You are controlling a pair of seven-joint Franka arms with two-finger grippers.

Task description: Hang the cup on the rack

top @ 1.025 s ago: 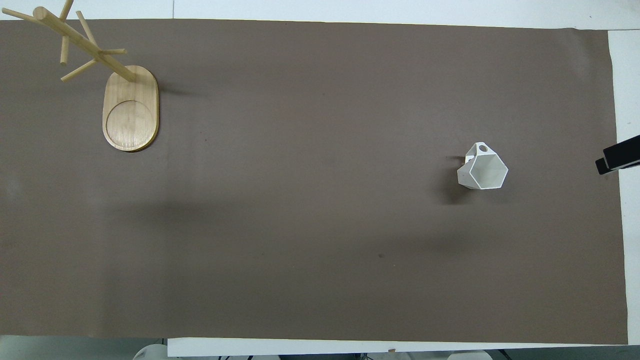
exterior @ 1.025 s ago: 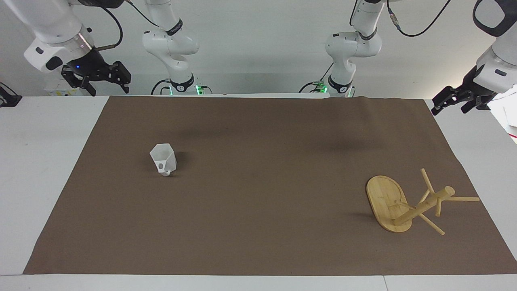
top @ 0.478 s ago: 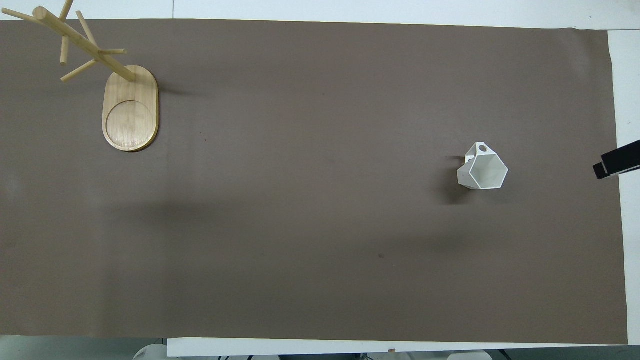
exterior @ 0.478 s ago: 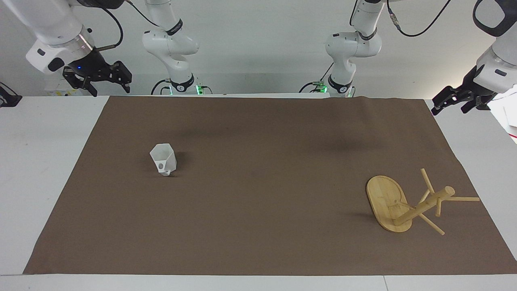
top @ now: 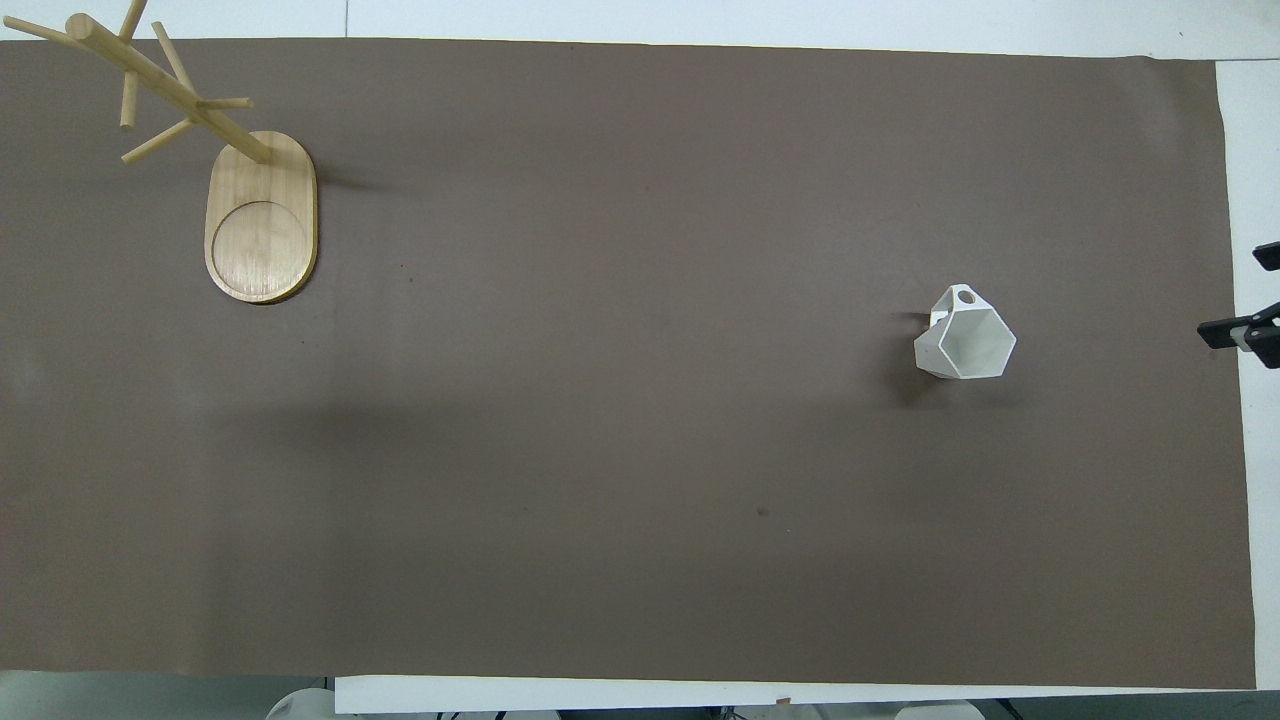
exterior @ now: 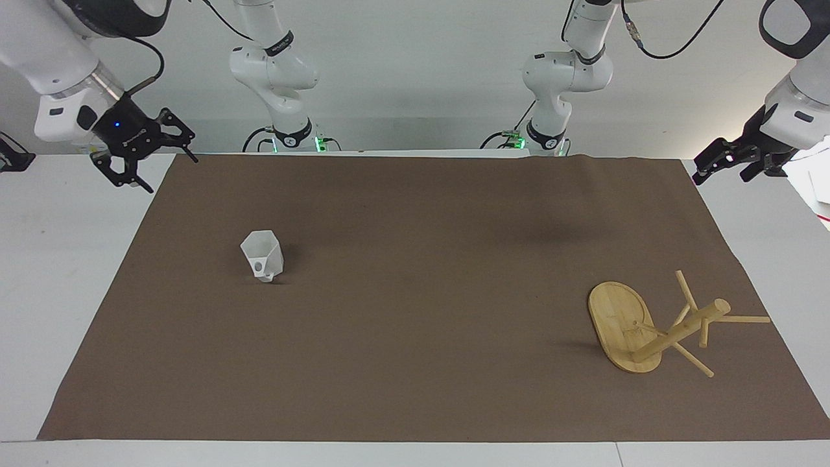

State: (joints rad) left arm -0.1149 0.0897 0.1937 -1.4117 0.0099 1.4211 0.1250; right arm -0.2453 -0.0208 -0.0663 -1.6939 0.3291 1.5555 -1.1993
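Observation:
The white faceted cup (exterior: 262, 256) (top: 965, 338) stands mouth up on the brown mat toward the right arm's end, its small handle on the side farther from the robots. The bamboo rack (exterior: 622, 324) (top: 260, 215) stands on its oval base toward the left arm's end, with thin pegs angling off its post. My right gripper (exterior: 172, 175) (top: 1255, 295) hangs open and empty over the mat's edge, apart from the cup. My left gripper (exterior: 721, 165) is open and empty, waiting above the table beside the mat's corner at the left arm's end.
The brown mat (exterior: 415, 363) (top: 600, 450) covers most of the white table (exterior: 58, 272). Only the cup and the rack lie on it. Both arm bases stand along the robots' edge of the table.
My right gripper has turned and dropped a little toward the mat's corner, so its two spread fingers now show in the overhead view. The left arm, cup and rack have not moved.

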